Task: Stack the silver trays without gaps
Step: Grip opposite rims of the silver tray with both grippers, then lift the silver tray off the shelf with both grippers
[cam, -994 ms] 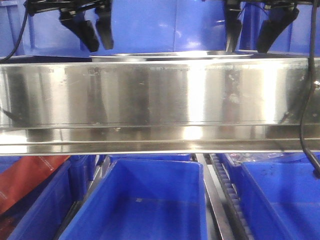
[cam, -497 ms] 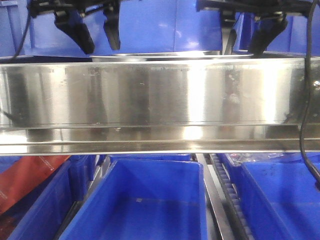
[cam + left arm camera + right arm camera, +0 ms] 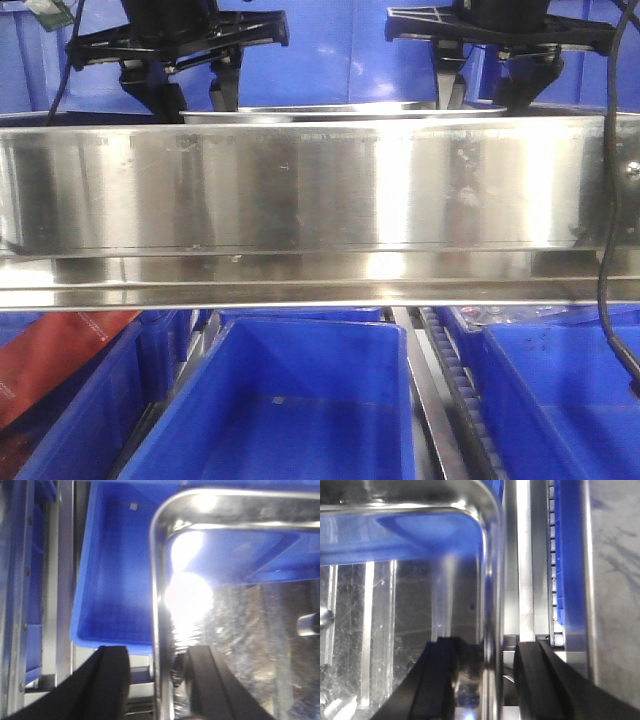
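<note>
Front view: the shallow rectangular stainless-steel tray (image 3: 340, 110) is mostly hidden behind the long mirror-like steel rail (image 3: 300, 190); only its rim is shown.

Left wrist view: the left gripper (image 3: 159, 680) is held wide apart astride the tray's left rim, gripping nothing; a deep blue plastic bin (image 3: 110, 580) is seen alongside.

Right wrist view: the right gripper (image 3: 490, 680) is likewise spread astride the right rim, unclamped.

the front view is bright and fairly sharp; the long steel rail (image 3: 300, 190) carries broad vertical bands of glare, strongest right of centre, with smeared dark reflections. the left wrist view is soft throughout: a blown-out white hotspot burns on the silver tray (image 3: 190, 597), and the dark fingers (image 3: 112, 680) of the left claw (image 3: 156, 680) are blurred. the right wrist view is dimmer, streaked with reflections, the right claw (image 3: 487, 680) out of focus.
</note>
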Controlling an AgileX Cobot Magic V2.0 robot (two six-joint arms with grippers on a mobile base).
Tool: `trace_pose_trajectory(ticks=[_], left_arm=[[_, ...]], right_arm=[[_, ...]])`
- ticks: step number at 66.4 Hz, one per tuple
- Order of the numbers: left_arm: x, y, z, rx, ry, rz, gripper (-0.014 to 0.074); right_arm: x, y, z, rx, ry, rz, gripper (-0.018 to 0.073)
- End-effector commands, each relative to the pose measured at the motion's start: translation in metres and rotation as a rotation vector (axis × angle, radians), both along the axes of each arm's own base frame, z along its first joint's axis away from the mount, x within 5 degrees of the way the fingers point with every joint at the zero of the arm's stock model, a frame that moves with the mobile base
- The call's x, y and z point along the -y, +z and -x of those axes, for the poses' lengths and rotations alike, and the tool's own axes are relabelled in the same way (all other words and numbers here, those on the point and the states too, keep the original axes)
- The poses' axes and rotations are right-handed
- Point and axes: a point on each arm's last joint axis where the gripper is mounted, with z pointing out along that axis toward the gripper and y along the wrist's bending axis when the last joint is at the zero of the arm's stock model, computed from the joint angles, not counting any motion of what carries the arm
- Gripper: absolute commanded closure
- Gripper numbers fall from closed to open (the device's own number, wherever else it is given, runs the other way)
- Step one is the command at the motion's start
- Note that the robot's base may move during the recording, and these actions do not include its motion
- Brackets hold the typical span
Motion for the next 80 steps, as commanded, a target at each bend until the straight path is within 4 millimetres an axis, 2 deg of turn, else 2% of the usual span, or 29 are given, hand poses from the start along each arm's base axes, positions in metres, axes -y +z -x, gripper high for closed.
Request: trace_pose_trajectory(ticks=[1,7,15,21,28,43,47,57,66,80], left_arm=[[0.002,0.001,0.000,0.003,0.001,0.002,0.0422],[0.003,0.001,0.000,0.002,0.001,0.004,0.0428],[0.002,0.001,0.000,0.001,0.001,0.003,0.0433],[0.002,0.001,0.000,0.000,0.001,0.003,0.0484],[0.003,0.001,0.000,0.000,0.001,0.005,0.0627],[0.002,0.001,0.001,-0.001,0.002,0.005,0.0602],[0.002,0.006,0.003,0.008,0.000,0.009,0.0604],[-0.002,0.028,0.011,0.041,0.004,0.038,0.0614],[-0.008,0.057,0.025,0.091,0.030,0.081,0.0614],[-0.010,0.105,0.066,0.205,0.045,0.032,0.0614]], right_arm=[[-0.001,0.004,0.000,0.015,0.005,0.002,0.0368],[-0.001,0.004,0.000,0.015,0.005,0.002,0.0383],[-0.001,0.004,0.000,0.015,0.005,0.002,0.0496],[-0.001,0.004,0.000,0.015,0.005,0.002,0.0575],[-0.001,0.004,0.000,0.015,0.005,0.002,0.0574],[-0.001,0.006,0.000,0.028,0.001,-0.004,0.0574],[0.000,0.014,0.001,0.049,-0.006,-0.014,0.0574],[0.000,0.042,0.009,0.117,-0.032,-0.045,0.0574],[-0.006,0.070,0.026,0.205,-0.039,-0.027,0.0574],[-0.022,0.108,0.064,0.310,-0.014,0.002,0.0574]])
